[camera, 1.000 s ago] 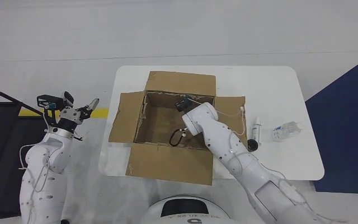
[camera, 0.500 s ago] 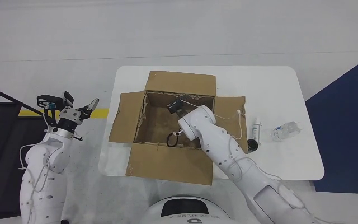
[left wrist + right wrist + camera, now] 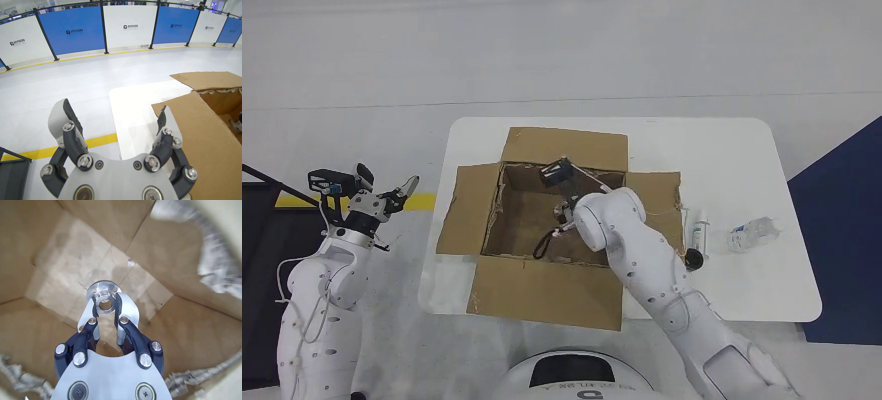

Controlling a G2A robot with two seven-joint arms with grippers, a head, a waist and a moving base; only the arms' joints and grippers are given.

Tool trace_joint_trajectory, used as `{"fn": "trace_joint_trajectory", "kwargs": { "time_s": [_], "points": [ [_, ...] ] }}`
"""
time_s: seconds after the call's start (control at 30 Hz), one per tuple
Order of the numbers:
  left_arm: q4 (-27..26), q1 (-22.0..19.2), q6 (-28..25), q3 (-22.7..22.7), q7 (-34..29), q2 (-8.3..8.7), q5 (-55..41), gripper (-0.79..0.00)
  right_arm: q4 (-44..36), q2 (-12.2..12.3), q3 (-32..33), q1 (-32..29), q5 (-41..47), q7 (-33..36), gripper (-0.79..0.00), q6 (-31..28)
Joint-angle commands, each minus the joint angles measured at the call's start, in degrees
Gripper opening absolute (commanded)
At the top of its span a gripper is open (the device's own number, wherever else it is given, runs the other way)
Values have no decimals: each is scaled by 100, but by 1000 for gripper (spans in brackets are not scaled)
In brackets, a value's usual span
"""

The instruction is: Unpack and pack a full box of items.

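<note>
An open cardboard box (image 3: 474, 210) stands on the white table (image 3: 722, 150) with its flaps spread. My right gripper (image 3: 105, 303) hangs inside the box above its brown floor (image 3: 62, 256), shut on a small silver metal flange (image 3: 104, 298) with a centre bore. From above, that gripper (image 3: 545, 245) shows as a dark shape near the middle of the box. My left gripper (image 3: 115, 113) is open and holds nothing; it hovers off the table's left side (image 3: 397, 192), short of the box's left flap (image 3: 189, 136).
On the table right of the box lie a clear bottle (image 3: 754, 234), a thin tube-like item (image 3: 700, 228) and a small dark item (image 3: 694, 258). Torn paper tape hangs from the box's rim (image 3: 213, 262). A dark frame (image 3: 11, 166) stands by the left arm.
The right arm's wrist has swung toward the far side of the box and its gripper has risen a little inside. The left arm has kept still.
</note>
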Motion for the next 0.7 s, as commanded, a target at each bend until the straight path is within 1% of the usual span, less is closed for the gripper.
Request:
{"fn": "trace_joint_trajectory", "kwargs": {
  "time_s": [0.0,0.17,0.33,0.43,0.67],
  "points": [
    [0,0,0,0,0,0,0,0,-579,35,213,-204,186,-140,-785,-49],
    [0,0,0,0,0,0,0,0,-1980,138,746,-900,748,-489,-785,-305],
    [0,0,0,0,0,0,0,0,-2941,216,1308,-1491,1506,-866,-785,-508],
    [0,0,0,0,0,0,0,0,-3224,256,1624,-1736,1864,-1037,-785,-592],
    [0,0,0,0,0,0,0,0,-3272,318,1927,-1923,2239,-1268,-785,-610]
  ]
}}
